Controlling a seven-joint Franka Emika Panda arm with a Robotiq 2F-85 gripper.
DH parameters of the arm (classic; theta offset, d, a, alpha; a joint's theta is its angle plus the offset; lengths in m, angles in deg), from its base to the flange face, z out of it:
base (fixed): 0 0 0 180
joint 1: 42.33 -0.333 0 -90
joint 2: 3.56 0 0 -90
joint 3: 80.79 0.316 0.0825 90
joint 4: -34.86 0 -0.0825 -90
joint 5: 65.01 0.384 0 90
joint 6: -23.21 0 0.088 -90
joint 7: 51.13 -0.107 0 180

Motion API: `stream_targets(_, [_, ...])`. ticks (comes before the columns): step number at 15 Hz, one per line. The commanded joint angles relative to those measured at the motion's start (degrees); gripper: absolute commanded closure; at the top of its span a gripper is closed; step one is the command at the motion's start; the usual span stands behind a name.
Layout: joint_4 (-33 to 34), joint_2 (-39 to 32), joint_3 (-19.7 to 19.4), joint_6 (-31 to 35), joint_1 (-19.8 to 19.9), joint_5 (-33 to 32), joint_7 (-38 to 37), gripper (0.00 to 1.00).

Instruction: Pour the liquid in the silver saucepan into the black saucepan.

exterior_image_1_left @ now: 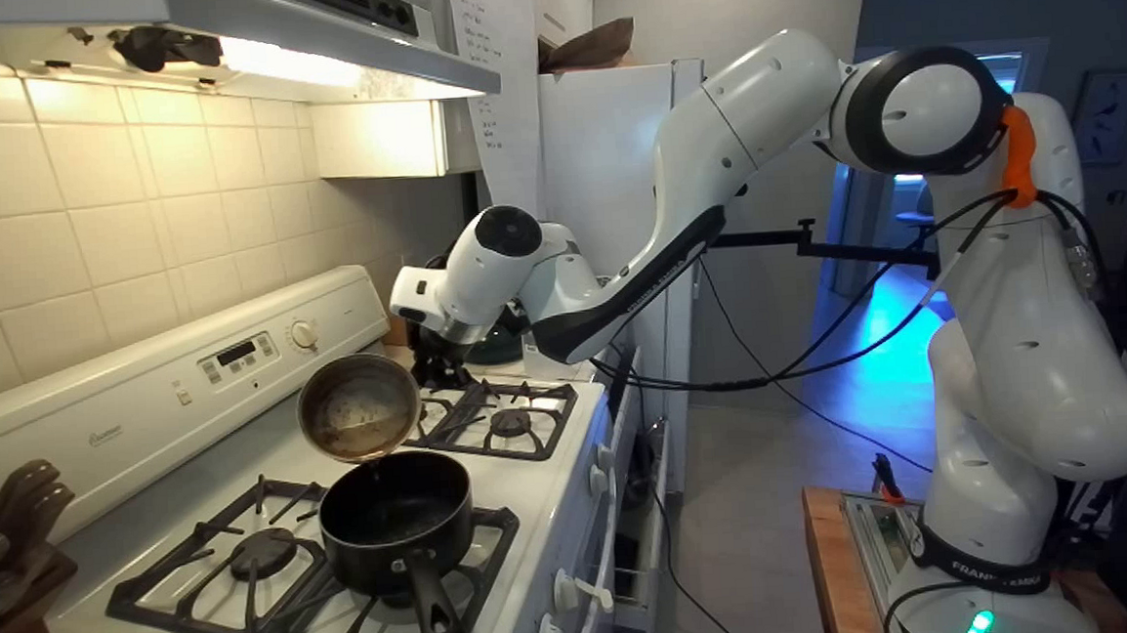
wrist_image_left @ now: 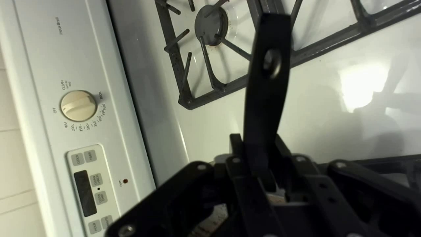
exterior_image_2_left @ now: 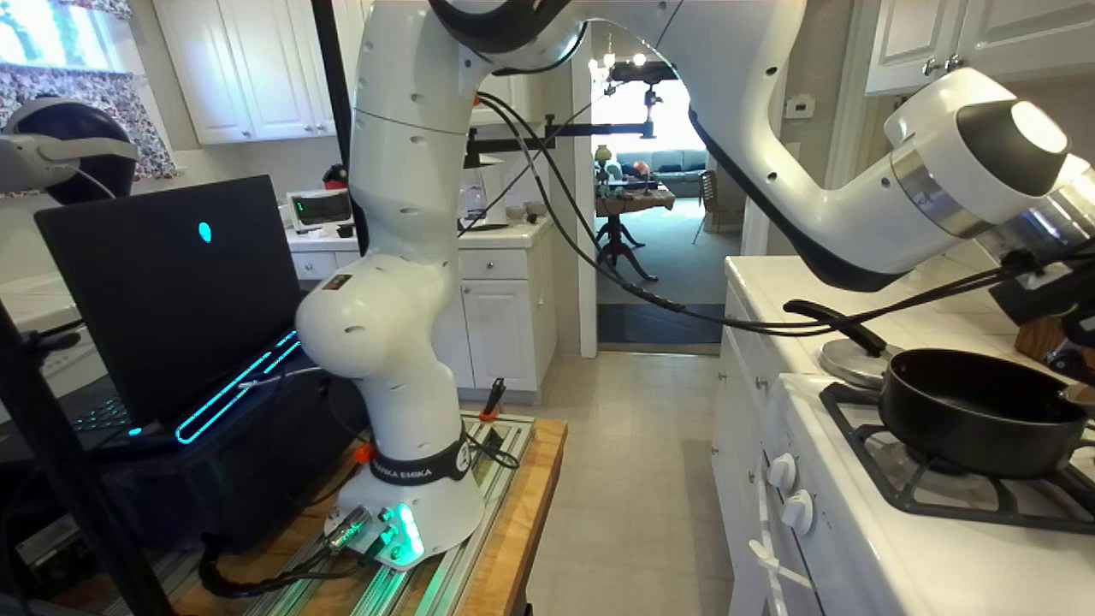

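The silver saucepan (exterior_image_1_left: 359, 407) is tilted steeply on its side, its open face showing in an exterior view. A little brownish liquid lies along its lower rim, and a thin dark streak shows just below that rim. The rim is over the far edge of the black saucepan (exterior_image_1_left: 392, 554), which stands upright on a front burner; it also shows in an exterior view (exterior_image_2_left: 967, 436). My gripper (exterior_image_1_left: 441, 368) is shut on the silver saucepan's dark handle; the wrist view shows the handle (wrist_image_left: 268, 89) between the fingers (wrist_image_left: 258, 144). The black saucepan's inside is dark; its contents cannot be told.
The stove (exterior_image_1_left: 496, 487) has black burner grates and a tall back panel (exterior_image_1_left: 225, 376). A range hood (exterior_image_1_left: 332, 47) hangs above. A knife block (exterior_image_1_left: 2, 576) stands at the near left. A silver lid-like disc (exterior_image_2_left: 855, 364) lies beside the grate. A dark kettle (exterior_image_1_left: 497, 348) stands behind the gripper.
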Motion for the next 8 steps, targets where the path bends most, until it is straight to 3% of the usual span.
stream_targets(1, [-1.7,2.2,-0.6,0.7,-0.7,-3.0,-2.5,0.94])
stream_targets(8, [-1.5,2.4,-0.8,0.7,-1.0,-5.8,-4.7,0.94])
